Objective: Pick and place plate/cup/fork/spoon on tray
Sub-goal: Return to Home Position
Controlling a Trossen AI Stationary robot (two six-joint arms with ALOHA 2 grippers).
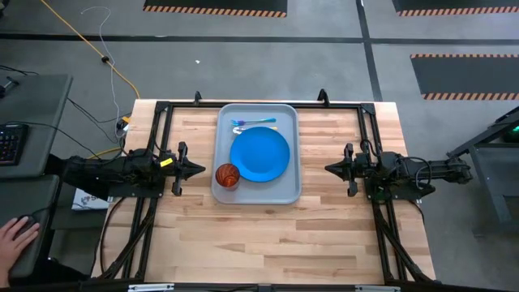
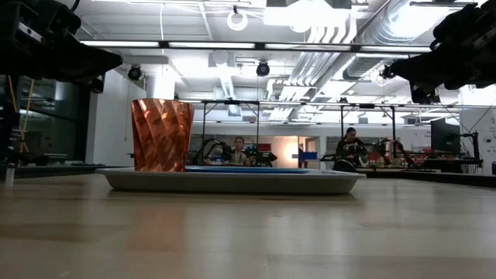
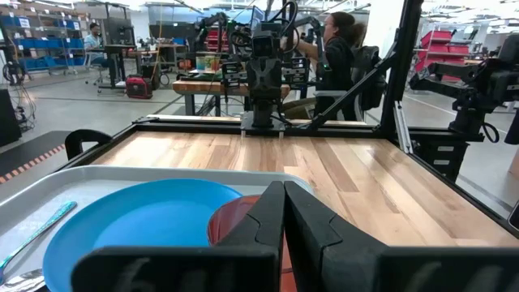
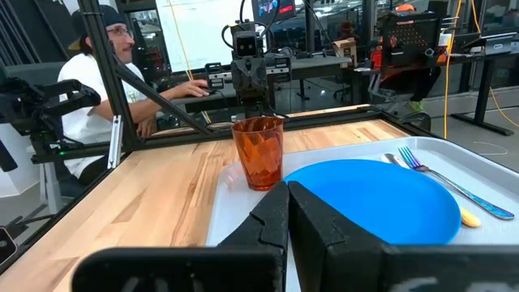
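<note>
The light-grey tray [image 1: 285, 191] lies at the table's middle. On it sit the blue plate [image 1: 259, 155], the red-orange cup [image 1: 227, 175] upright at the near left corner, and the fork [image 1: 253, 122] and the spoon [image 1: 261, 129] along the far end. The cup [image 4: 259, 151], plate [image 4: 375, 199] and fork [image 4: 454, 189] also show in the right wrist view. My left gripper [image 1: 199, 169] is shut and empty, left of the tray beside the cup. My right gripper [image 1: 329, 169] is shut and empty, right of the tray.
Black frame rails [image 1: 243, 105] run along the table's far and side edges. A person's hand [image 1: 15, 240] rests at the left, off the table. People sit at desks beyond the table. Bare wood [image 1: 268, 243] lies between the tray and the near edge.
</note>
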